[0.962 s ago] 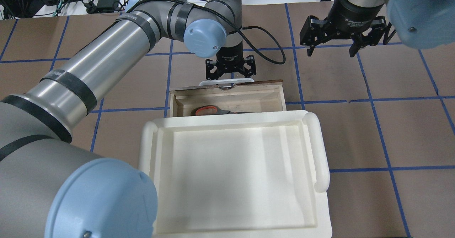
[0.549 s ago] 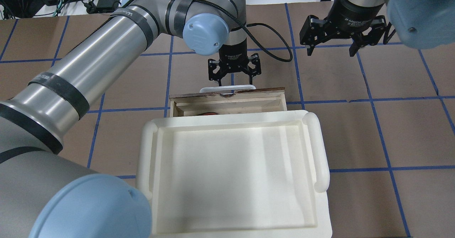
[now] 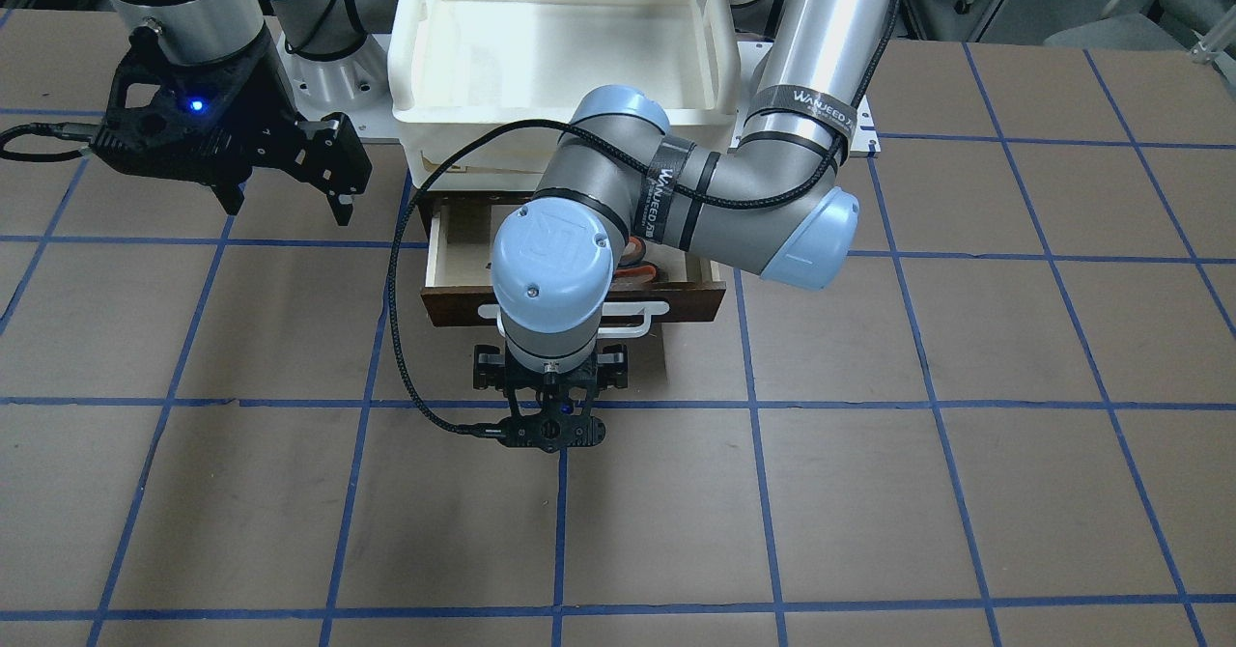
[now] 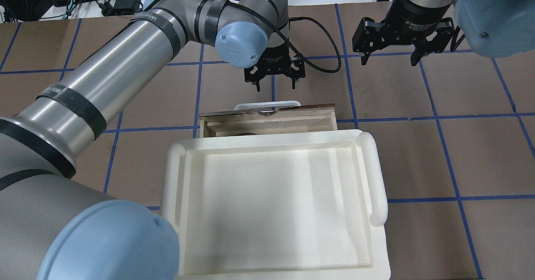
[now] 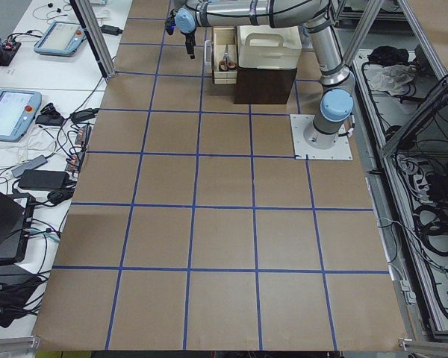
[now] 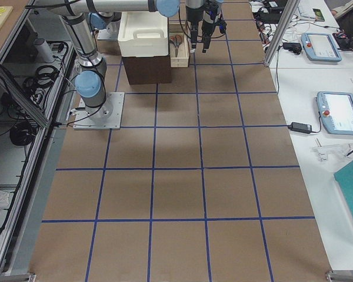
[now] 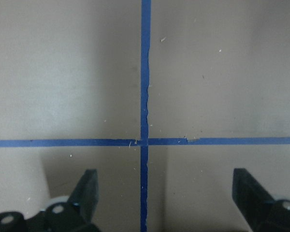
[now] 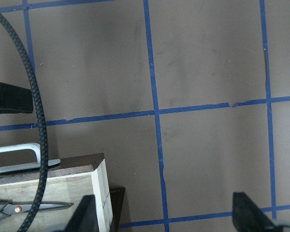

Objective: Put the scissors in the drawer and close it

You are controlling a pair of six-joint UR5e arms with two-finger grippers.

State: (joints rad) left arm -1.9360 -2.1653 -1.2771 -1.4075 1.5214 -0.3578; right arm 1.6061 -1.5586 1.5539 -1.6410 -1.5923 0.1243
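Hovering just past the drawer front, the left gripper (image 4: 274,85) points down at the table (image 4: 418,154) with its jaws spread wide and nothing between them. The left wrist view only shows bare brown surface and blue tape lines between the two fingers (image 7: 87,188). It's near the white bar handle (image 4: 267,104) but not touching it.

The drawer (image 4: 267,121) sits partly pulled out from under the cream-white bin (image 4: 376,175). The scissors (image 8: 14,209) are lying flat inside it, blades running along the tray near the front board. From overhead the bin's edge hides them almost completely.

The right gripper (image 4: 389,60) hangs above the table, off to the drawer's side and well apart from it, jaws also wide open and empty. A black cable (image 3: 396,319) loops off the left wrist.
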